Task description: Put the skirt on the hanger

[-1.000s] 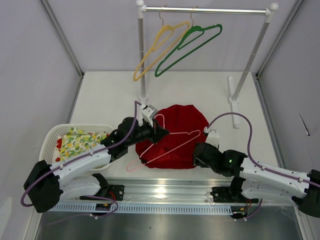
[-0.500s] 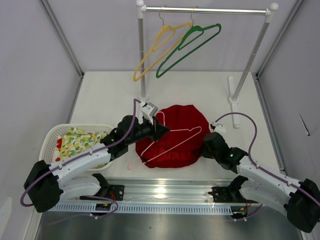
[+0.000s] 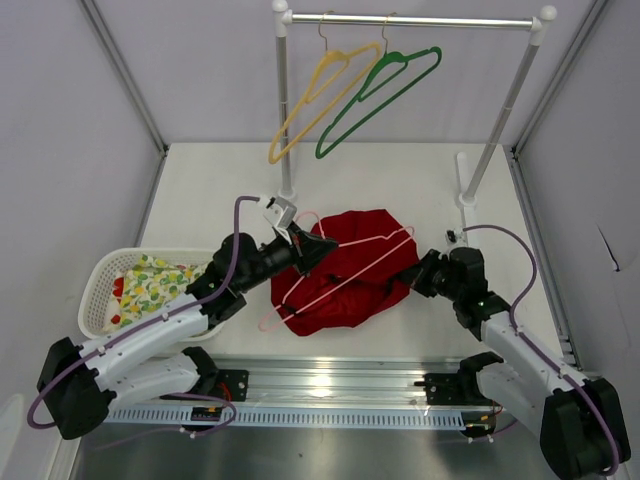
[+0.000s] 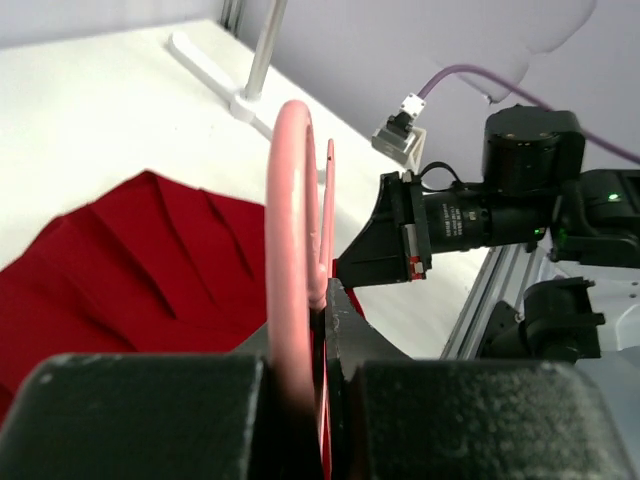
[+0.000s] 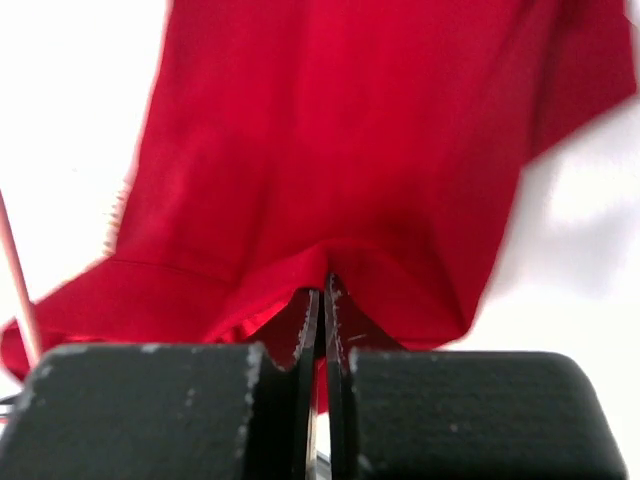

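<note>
The deep-red skirt (image 3: pixel 345 275) lies bunched on the table's middle, and the pale pink hanger (image 3: pixel 268 322) slants over it. My left gripper (image 3: pixel 305 243) is shut on the hanger near its hook, holding it above the cloth. In the left wrist view the pink wire (image 4: pixel 290 230) rises out of the shut left gripper (image 4: pixel 322 300), with the skirt (image 4: pixel 130 260) below. My right gripper (image 3: pixel 405 277) is shut on the skirt's right edge. In the right wrist view the red fabric (image 5: pixel 340 150) is pinched in the right gripper (image 5: pixel 322 290).
At the back stands a clothes rack (image 3: pixel 287 195) with a yellow hanger (image 3: pixel 320 95) and a green hanger (image 3: pixel 385 90); its right foot (image 3: pixel 468 190) is near my right arm. A white basket (image 3: pixel 100 275) on the left holds a floral cloth (image 3: pixel 160 285).
My right gripper has closed on the skirt's right edge and drawn it back, so the cloth is bunched. The left gripper has lifted the hanger a little.
</note>
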You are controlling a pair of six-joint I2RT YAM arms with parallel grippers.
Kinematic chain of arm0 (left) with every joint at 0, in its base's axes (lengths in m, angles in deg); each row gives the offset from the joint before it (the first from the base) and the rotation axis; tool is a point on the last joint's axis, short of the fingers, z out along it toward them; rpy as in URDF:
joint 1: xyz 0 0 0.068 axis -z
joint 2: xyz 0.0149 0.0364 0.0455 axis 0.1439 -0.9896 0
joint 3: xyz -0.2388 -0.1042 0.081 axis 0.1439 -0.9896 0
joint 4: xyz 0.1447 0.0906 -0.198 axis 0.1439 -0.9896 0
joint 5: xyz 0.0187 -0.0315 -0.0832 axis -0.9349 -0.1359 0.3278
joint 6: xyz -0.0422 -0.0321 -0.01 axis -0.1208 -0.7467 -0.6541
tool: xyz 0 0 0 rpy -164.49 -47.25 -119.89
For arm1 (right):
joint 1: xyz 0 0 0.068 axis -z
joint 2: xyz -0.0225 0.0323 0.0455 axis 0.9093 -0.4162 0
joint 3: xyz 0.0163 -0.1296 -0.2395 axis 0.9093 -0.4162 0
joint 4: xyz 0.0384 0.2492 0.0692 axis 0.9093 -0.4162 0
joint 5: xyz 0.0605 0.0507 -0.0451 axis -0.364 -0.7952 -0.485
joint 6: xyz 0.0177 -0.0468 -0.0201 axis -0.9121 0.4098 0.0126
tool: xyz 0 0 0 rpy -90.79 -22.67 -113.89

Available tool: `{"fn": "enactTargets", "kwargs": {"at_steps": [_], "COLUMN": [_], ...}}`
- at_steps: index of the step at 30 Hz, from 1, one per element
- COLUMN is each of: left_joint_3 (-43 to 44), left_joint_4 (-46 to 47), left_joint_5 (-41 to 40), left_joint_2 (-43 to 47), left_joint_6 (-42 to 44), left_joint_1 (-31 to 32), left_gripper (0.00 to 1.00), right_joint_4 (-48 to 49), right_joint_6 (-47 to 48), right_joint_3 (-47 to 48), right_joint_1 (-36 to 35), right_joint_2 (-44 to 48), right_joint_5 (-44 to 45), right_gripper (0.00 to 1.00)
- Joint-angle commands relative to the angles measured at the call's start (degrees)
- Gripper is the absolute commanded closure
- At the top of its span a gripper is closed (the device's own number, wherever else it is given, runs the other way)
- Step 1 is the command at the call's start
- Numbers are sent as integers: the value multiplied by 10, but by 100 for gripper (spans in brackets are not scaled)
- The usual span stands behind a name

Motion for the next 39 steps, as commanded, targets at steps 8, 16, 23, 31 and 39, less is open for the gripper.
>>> {"fn": "enactTargets", "kwargs": {"at_steps": [8,16,23,31,39], "left_joint_3": [-6,14,37,52,57], "left_joint_4": [22,-61,-110,-132,-136], "left_joint_5": [37,7,-14,-1,14], "left_joint_2": [34,48,22,6,15], "left_joint_6": [31,82,88,103,108], "left_joint_1": [4,5,7,14,16], "left_gripper": [100,100,100,100,100], "right_joint_4": [163,236,311,313,248], "right_joint_6": [-144,-181,-227,-226,-182], "right_joint_3": [37,39,46,68,100], "right_joint_1": [88,165,174,174,175], "right_joint_2": [-57,-103,-153,-191,-203], "right_joint_5": [-127,-197,-227,-233,-213], "right_gripper": [100,100,100,100,100]}}
